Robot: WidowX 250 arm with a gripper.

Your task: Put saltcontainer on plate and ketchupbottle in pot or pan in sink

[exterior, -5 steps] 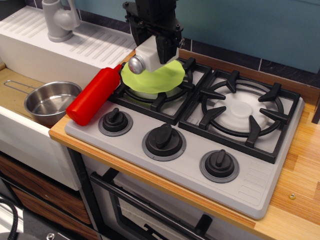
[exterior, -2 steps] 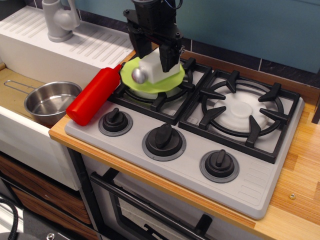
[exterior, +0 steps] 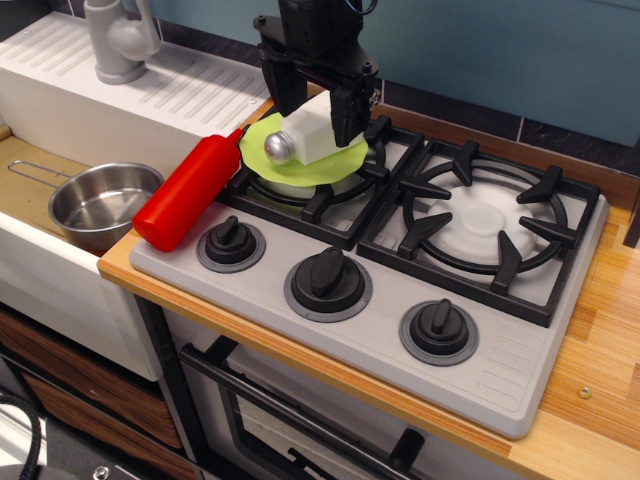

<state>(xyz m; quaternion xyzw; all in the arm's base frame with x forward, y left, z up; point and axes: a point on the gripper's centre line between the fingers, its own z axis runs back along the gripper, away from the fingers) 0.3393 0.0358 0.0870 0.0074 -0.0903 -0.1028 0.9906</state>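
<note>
The white saltcontainer (exterior: 308, 134) with its silver cap lies on its side on the lime-green plate (exterior: 300, 168), which rests on the left stove burner. My gripper (exterior: 313, 122) hangs right over it, its fingers spread on either side of the shaker's body and seemingly apart from it. The red ketchupbottle (exterior: 186, 198) lies on the stove's left edge, nozzle pointing toward the plate. The steel pot (exterior: 100, 205) with a wire handle sits in the white sink (exterior: 45, 268) at the left.
A grey faucet (exterior: 117, 40) stands on the ribbed drainboard (exterior: 170, 90) behind the sink. Three black knobs (exterior: 328, 278) line the stove's front. The right burner (exterior: 485, 222) is bare. A wooden counter (exterior: 600, 340) runs along the right.
The gripper lowered the saltcontainer onto the plate and tipped it flatter. Its fingers have spread apart around the shaker. The bottle and pot have not moved.
</note>
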